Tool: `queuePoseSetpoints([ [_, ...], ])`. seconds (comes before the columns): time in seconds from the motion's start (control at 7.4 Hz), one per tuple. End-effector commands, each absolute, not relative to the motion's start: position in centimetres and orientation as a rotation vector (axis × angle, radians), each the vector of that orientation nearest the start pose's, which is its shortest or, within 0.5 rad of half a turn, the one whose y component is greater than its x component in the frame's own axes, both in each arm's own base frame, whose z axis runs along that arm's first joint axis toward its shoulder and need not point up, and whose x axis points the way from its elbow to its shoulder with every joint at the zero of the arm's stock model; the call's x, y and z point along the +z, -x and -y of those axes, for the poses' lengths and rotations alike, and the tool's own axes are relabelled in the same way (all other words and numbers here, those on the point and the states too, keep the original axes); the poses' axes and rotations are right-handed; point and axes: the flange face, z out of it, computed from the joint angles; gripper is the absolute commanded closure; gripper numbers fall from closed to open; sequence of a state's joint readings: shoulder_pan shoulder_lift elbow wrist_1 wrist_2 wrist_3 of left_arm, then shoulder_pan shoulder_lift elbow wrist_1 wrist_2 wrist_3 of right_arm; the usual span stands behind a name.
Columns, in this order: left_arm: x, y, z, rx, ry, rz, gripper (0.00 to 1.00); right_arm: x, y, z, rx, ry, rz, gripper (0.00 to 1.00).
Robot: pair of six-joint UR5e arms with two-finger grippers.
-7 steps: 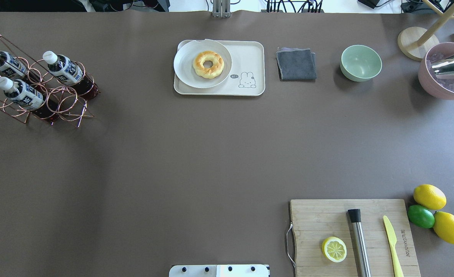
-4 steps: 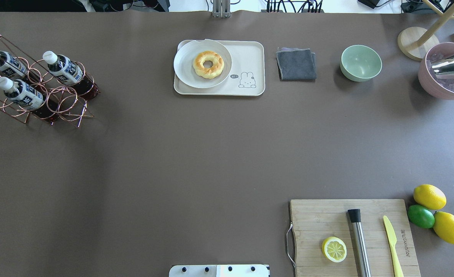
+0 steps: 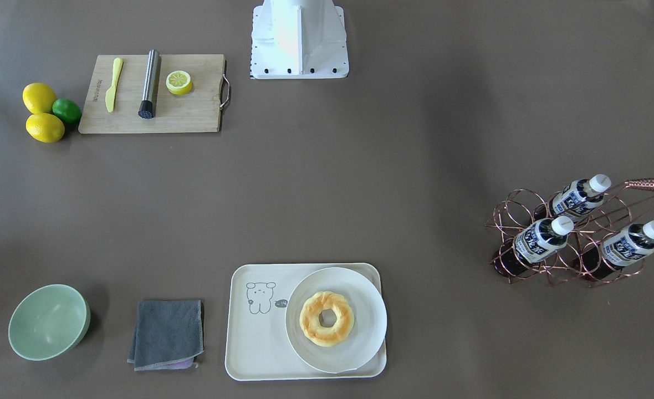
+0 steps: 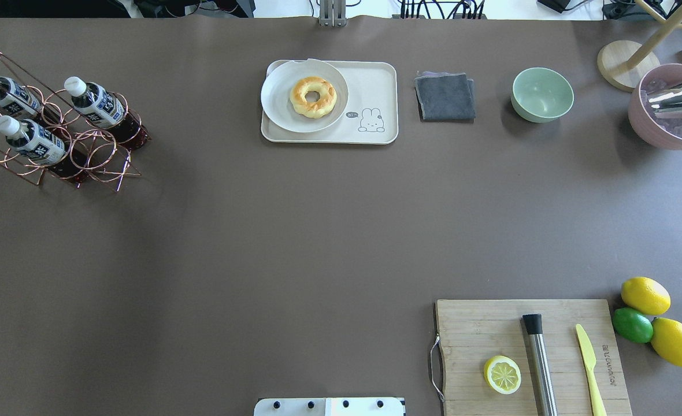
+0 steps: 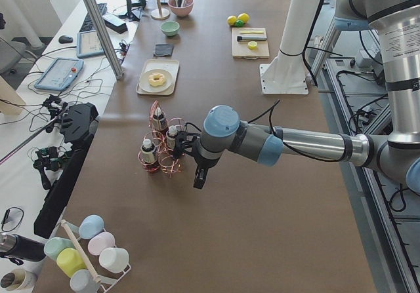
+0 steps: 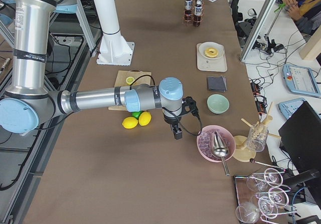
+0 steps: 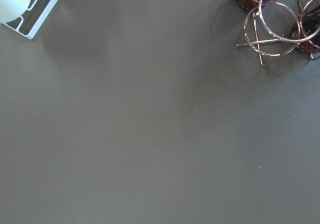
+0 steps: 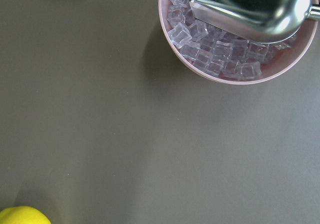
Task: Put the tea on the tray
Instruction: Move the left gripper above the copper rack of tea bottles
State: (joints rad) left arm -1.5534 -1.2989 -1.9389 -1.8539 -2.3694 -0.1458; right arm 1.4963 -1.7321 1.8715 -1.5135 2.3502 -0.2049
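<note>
Three tea bottles [image 4: 95, 104] with white caps and white-and-navy labels stand in a copper wire rack [image 4: 95, 156] at the table's far left; they also show in the front view [image 3: 540, 239]. The cream tray [image 4: 375, 86] lies at the far middle and is also in the front view [image 3: 255, 343]. My left gripper [image 5: 199, 178] hangs above the table just beside the rack; I cannot tell if it is open. The left wrist view shows the rack's rings [image 7: 277, 18]. My right gripper [image 6: 176, 132] hovers near the pink ice bowl; its state cannot be told.
A white plate [image 4: 277, 110] with a doughnut [image 4: 313, 97] fills the tray's left part. Beside it lie a grey cloth [image 4: 445, 96] and a green bowl [image 4: 542, 94]. A pink ice bowl [image 4: 641, 130], a cutting board [image 4: 480, 329] and lemons [image 4: 645, 295] are at the right.
</note>
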Motion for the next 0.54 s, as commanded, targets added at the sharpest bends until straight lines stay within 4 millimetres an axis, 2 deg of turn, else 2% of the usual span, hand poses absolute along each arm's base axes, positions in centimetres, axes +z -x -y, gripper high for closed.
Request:
queuePoseSetpoints([
  [0.0,51.4,-1.3,40.7,-0.040,-0.332,-0.949,0.03,57.9,-2.9,43.0,-0.350,-0.261,0.781,0.00],
  [0.27,47.4,-4.5,43.9,0.000,-0.382,-0.986,0.03,57.9,-2.5,43.1,-0.349,-0.253,0.783,0.00],
  [0.41,45.3,-6.6,45.9,-0.046,-0.415,-0.960,0.03,57.9,-2.4,43.1,-0.350,-0.249,0.784,0.00],
])
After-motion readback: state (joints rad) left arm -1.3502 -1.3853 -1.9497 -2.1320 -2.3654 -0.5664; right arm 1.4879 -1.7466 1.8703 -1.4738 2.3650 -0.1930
